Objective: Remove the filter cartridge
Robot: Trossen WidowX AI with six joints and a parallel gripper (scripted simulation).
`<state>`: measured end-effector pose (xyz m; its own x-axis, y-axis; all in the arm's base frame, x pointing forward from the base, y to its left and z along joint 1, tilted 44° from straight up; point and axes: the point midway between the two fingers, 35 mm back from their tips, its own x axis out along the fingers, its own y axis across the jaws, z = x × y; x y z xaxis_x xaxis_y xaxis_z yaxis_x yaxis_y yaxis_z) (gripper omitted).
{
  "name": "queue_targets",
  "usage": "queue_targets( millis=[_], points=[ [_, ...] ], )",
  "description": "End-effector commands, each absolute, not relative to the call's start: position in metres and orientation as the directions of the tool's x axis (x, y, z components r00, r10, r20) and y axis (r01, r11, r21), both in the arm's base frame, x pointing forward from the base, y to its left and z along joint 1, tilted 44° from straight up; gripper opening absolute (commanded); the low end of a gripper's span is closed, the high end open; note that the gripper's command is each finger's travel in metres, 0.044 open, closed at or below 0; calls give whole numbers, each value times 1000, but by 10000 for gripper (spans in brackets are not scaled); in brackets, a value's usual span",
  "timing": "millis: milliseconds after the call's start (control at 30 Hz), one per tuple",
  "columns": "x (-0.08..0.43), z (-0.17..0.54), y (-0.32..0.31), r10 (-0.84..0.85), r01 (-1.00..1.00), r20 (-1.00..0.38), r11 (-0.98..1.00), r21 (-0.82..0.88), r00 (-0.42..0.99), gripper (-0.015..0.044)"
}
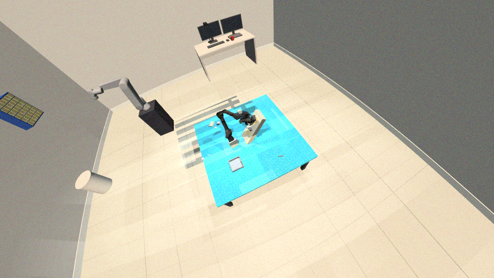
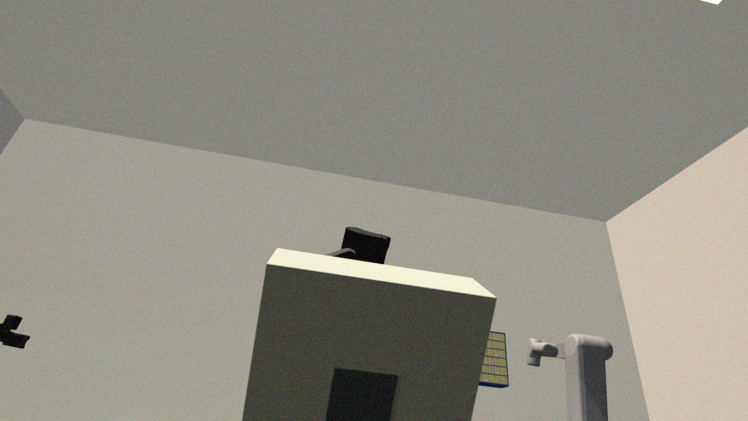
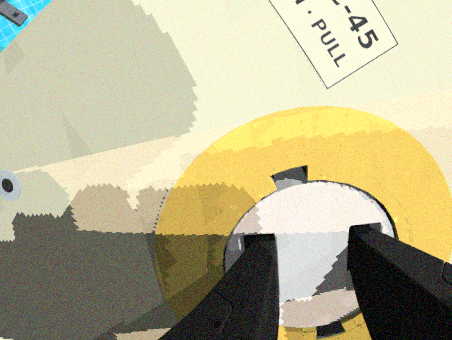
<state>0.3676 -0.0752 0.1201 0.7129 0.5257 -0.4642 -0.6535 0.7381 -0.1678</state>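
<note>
In the wrist view the round white filter cartridge sits in the cream service panel, ringed by a yellow collar. My gripper is pressed against the cartridge face. Each black fingertip is in one of the two narrow slots, and the fingers close on the white bar between them. The cartridge still sits in the panel. In the top view the gripper is at the face of the panel on the blue table. The small grey tray lies nearer the table's front.
A label reading "TURN · PULL" is on the panel above the collar. Small loose pieces lie on the table behind the arm, and a thin dark piece lies to the right. The exterior view shows the panel's back.
</note>
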Motion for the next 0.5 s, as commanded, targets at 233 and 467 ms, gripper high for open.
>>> queue_targets(
  millis=[233,467],
  points=[
    [368,120,-75,525,-653,-465,738,-169,713,16],
    [370,118,-73,524,-618,-470,783,-63,711,0]
  ],
)
